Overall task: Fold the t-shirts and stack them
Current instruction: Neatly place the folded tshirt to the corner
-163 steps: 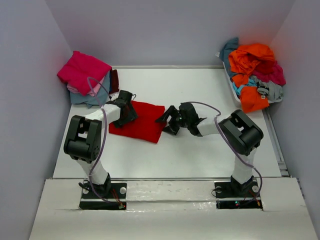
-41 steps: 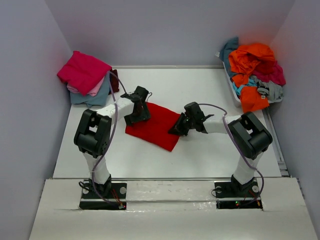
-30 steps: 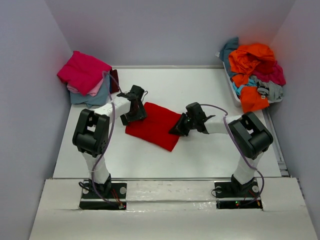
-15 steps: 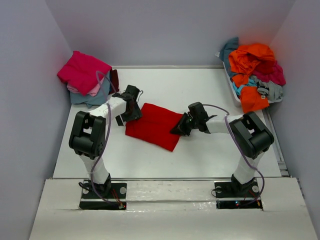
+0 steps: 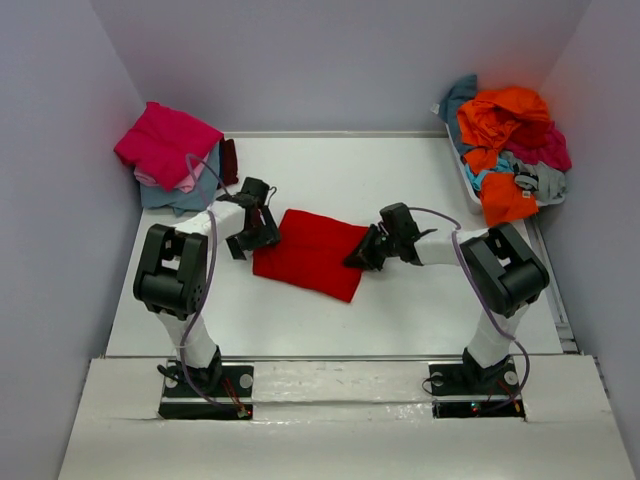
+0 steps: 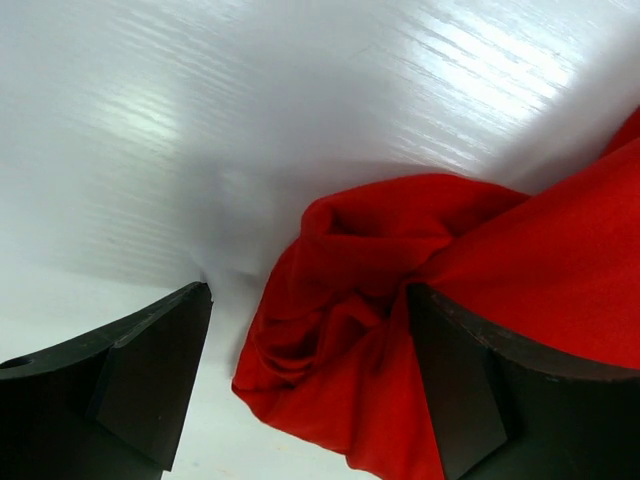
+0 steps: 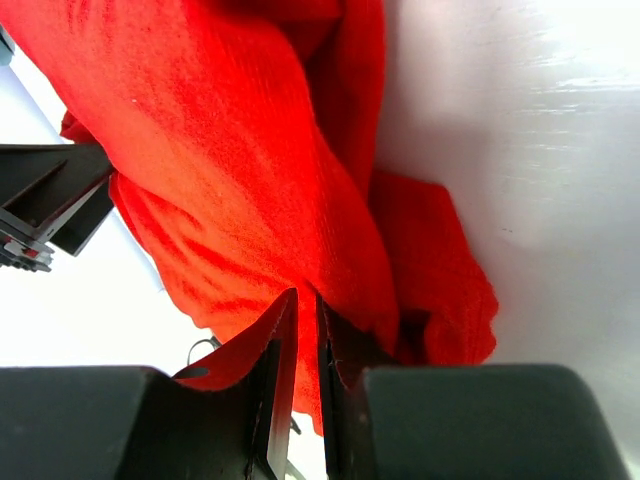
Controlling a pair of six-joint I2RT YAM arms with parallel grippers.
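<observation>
A red shirt (image 5: 308, 254) is seen lying near the middle of the table (image 5: 400, 180), already folded down to a compact, roughly rectangular packet set at a slight slant. Its right edge is pinched by the right gripper (image 7: 305, 300), whose jaws are drawn almost together with only a thin fold of red cloth between them. The left gripper (image 6: 310, 300) is held wide apart at the packet's left end; bunched red cloth is seen in the gap between its fingers, but nothing is clamped by it. At the far left corner a stack (image 5: 168, 148) of folded shirts has been built, with magenta on top and pale pink, grey-blue and a dark maroon edge showing below. At the far right corner a loose heap (image 5: 510, 135) of unfolded shirts is piled, in which orange, teal, grey and magenta can be made out. The task is therefore judged to be partly done: several shirts have been folded and stacked, and the red one appears folded but has not yet been placed on the stack, which lies well apart from it. The left end of the packet looks rumpled, so some tidying may be called for before it is carried over. The whole heap at the right is left to be folded, so much of the work remains.
</observation>
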